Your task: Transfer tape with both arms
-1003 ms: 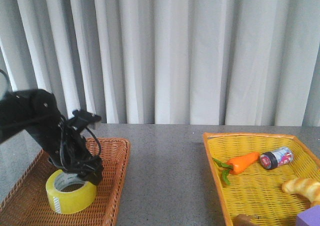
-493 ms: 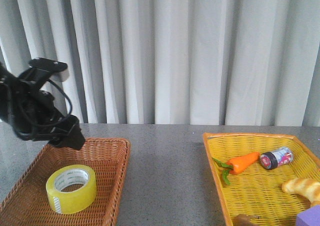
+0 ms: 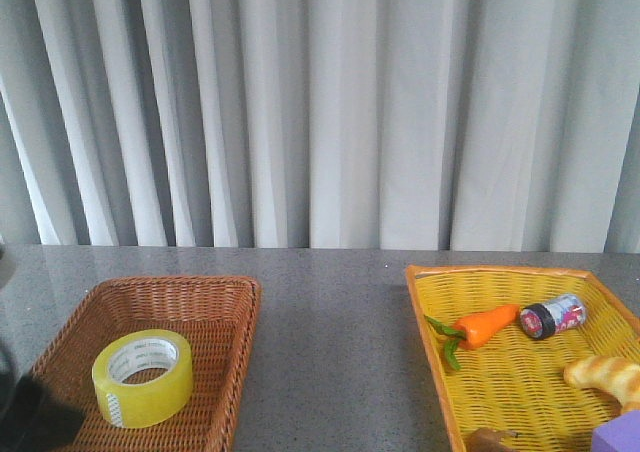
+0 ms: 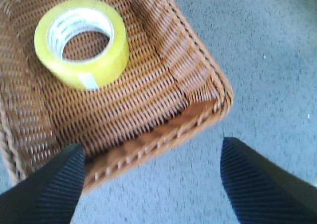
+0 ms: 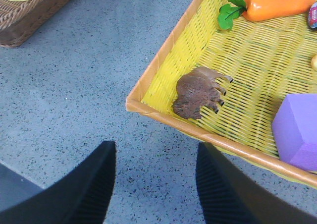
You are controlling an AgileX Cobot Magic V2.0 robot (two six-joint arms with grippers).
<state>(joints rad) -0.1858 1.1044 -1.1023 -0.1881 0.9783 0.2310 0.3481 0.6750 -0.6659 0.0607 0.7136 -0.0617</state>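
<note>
The tape point(image 3: 143, 377), a yellow roll with a white printed core, lies flat in the brown wicker basket point(image 3: 232, 302) at the left. In the left wrist view the tape point(image 4: 108, 55) rests on the basket floor, well away from my left gripper point(image 4: 153, 182). That gripper stands open and empty over the basket's corner point(image 4: 208, 110) and the grey table. My right gripper point(image 5: 156, 184) is open too, over bare table beside the yellow basket's rim point(image 5: 163, 55). In the front view only a dark piece of the left arm point(image 3: 35, 417) shows at the lower left.
The yellow basket point(image 3: 425, 302) at the right holds a toy carrot point(image 3: 485, 324), a small red-and-silver can point(image 3: 553, 315), a bread piece point(image 3: 605, 377), a purple block point(image 5: 297, 130) and a brown animal figure point(image 5: 198, 92). Grey curtains hang behind the table.
The left arm was down at the tape, then rose and pulled away to the lower left, almost out of the front view. The tape stayed in the brown basket.
</note>
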